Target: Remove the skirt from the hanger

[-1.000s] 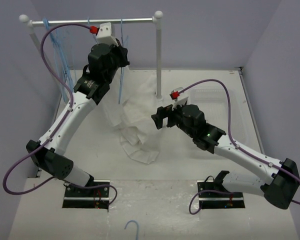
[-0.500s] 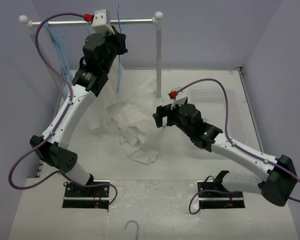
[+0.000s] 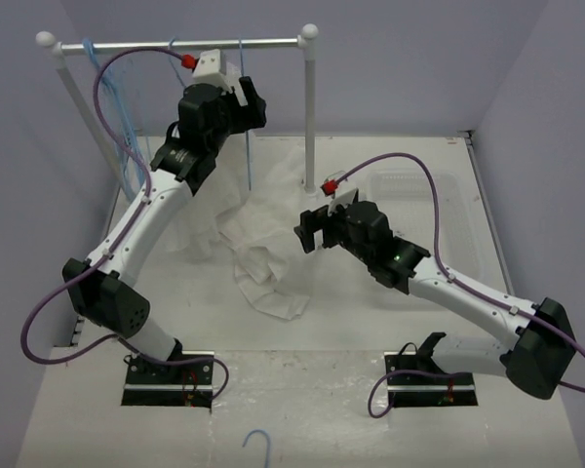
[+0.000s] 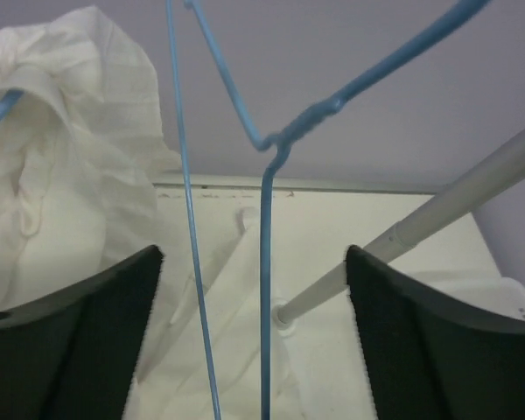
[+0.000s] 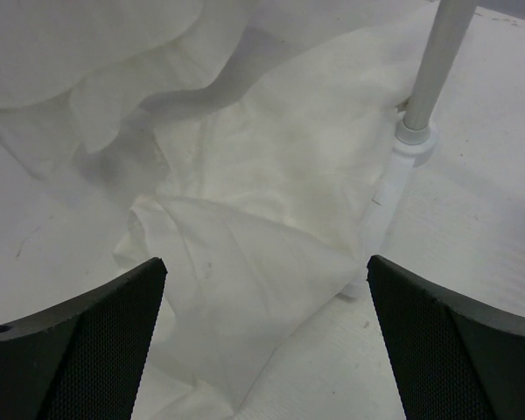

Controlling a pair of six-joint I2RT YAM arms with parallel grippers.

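Skirt [image 3: 268, 234] was down on the tabletop [image 3: 370, 322] in a crumpled heap, starting at the foot of the rack post [image 3: 310, 107] and trailing off toward seven o'clock from it. Hanger [image 4: 266, 262] hung by its hook from the rail [image 3: 175, 43]. As far as I could see its wire was bare, so I wouldn't call the job done yet. Left claw [image 4: 252, 255] was up by the rail with its fingers [image 4: 79, 341] apart. The hanger's neck and one side wire ran between them, touching neither. Right claw [image 5: 267, 261] hovered low over the heap, spread wide, holding nothing.

My take on the next move: back the left claw out along its own line, roughly toward eight o'clock in the overhead view, with no wrist twist. Those wires looked thin and springy. A finger dragging across one would probably swing the hanger or flick the hook off the rail. What I couldn't tell from overhead was whether the bottom of the hanger hung free of the cloth or dipped into it. So I'd go slow and watch the fabric for a tug. If it moved, the right claw was well placed to pinch a fold and draw it away toward five o'clock.
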